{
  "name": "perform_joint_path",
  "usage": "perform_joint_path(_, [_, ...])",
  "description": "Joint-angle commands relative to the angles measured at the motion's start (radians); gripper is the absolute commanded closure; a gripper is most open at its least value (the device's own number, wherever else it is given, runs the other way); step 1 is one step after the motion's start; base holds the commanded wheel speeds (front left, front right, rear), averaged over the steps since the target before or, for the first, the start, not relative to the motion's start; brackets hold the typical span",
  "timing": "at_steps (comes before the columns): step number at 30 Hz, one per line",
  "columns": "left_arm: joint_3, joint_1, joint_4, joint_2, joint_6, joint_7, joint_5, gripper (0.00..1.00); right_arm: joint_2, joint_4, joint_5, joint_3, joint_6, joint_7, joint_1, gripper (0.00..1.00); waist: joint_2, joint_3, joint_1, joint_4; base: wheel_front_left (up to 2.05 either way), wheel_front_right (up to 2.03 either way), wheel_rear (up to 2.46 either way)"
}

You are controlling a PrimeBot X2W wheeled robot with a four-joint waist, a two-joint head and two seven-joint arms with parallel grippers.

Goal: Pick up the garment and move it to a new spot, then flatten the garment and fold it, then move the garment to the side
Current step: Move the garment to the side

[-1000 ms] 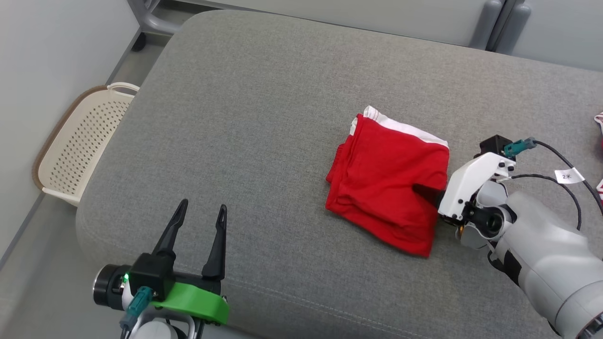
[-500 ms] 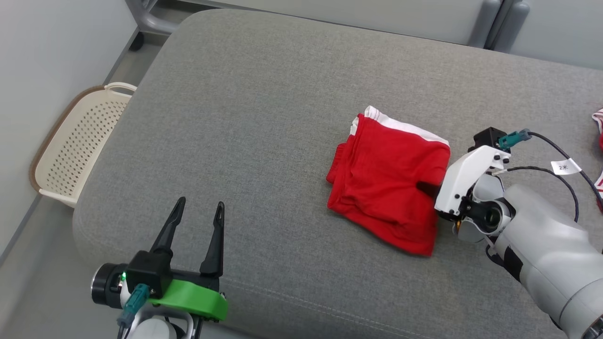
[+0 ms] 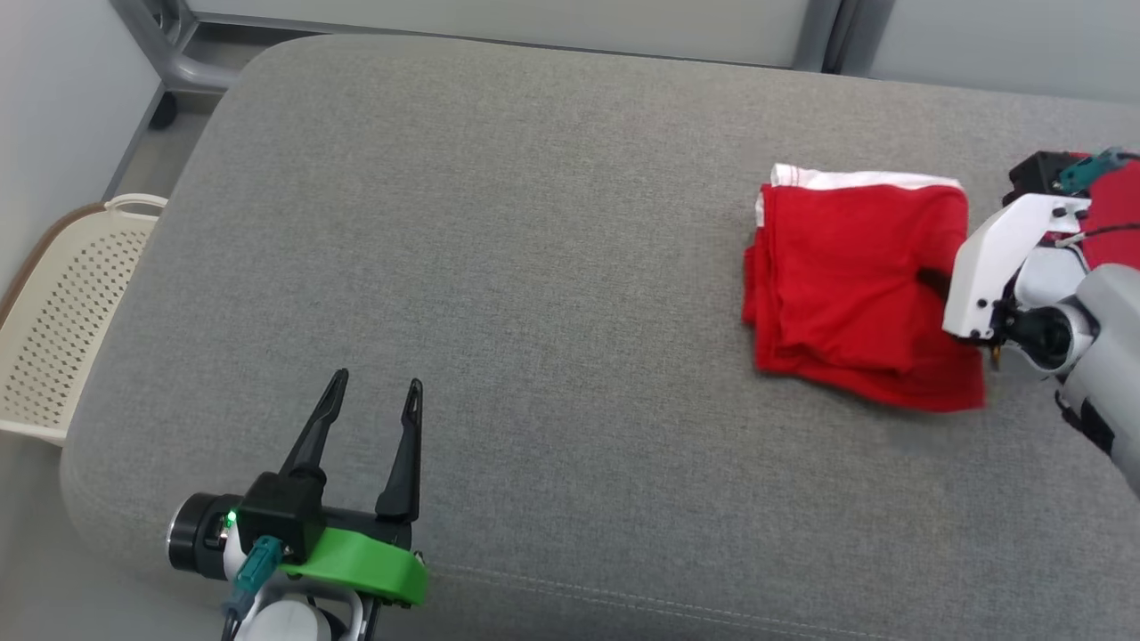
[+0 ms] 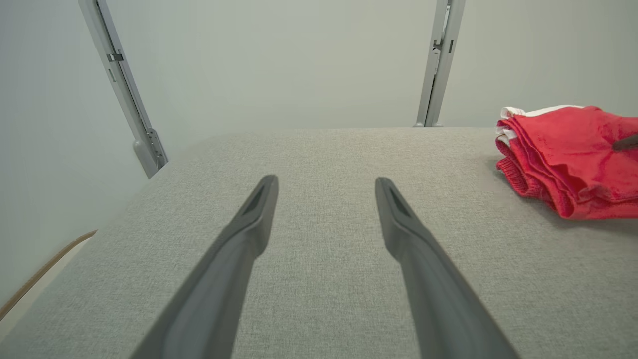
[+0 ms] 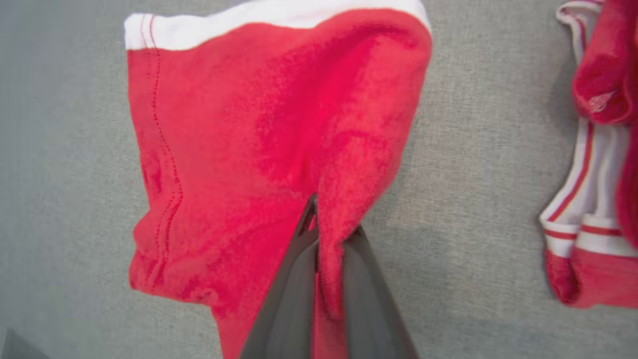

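The garment [image 3: 846, 285] is a folded red piece with a white band, lying on the grey cushion [image 3: 499, 223] at the right. My right gripper [image 3: 935, 280] is shut on a pinched fold at its right edge. In the right wrist view the red cloth [image 5: 239, 139] bunches up between the closed fingers of the right gripper [image 5: 319, 209]. My left gripper [image 3: 374, 396] stands open at the lower left over bare cushion, far from the garment. In the left wrist view the left gripper [image 4: 326, 192] holds nothing, with the garment [image 4: 568, 149] at the far right.
A second red and white garment [image 3: 1118, 214] lies just right of my right wrist, also seen as a red and white garment [image 5: 593, 199] in the right wrist view. A cream perforated basket [image 3: 53, 329] sits on the floor off the cushion's left edge. Grey metal posts [image 4: 438, 65] stand behind.
The right gripper closed on the garment's edge and pulled it rightward across the cushion, turning it a little. The head camera has also shifted. The left gripper moved a little rightward with it.
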Motion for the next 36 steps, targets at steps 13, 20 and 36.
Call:
perform_joint_path(13, [-0.008, -0.047, -0.010, 0.024, -0.008, 0.000, 0.013, 0.00, -0.124, 0.045, -0.087, 0.086, 0.000, 0.042, -0.186, 1.00, 0.0000, 0.099, 0.0000, -0.062, 0.00, 0.00, 0.00])
perform_joint_path(20, [-0.018, -0.066, -0.016, 0.041, -0.010, 0.000, 0.014, 0.00, -0.192, 0.032, -0.129, 0.134, 0.000, 0.079, -0.263, 1.00, 0.0000, 0.142, 0.0000, -0.085, 0.00, 0.00, 0.00])
perform_joint_path(36, [-0.030, -0.096, -0.033, 0.060, -0.011, 0.000, 0.009, 0.00, -0.313, -0.006, -0.195, 0.222, 0.000, 0.166, -0.413, 1.00, 0.0000, 0.216, 0.0000, -0.103, 0.00, 0.00, 0.00])
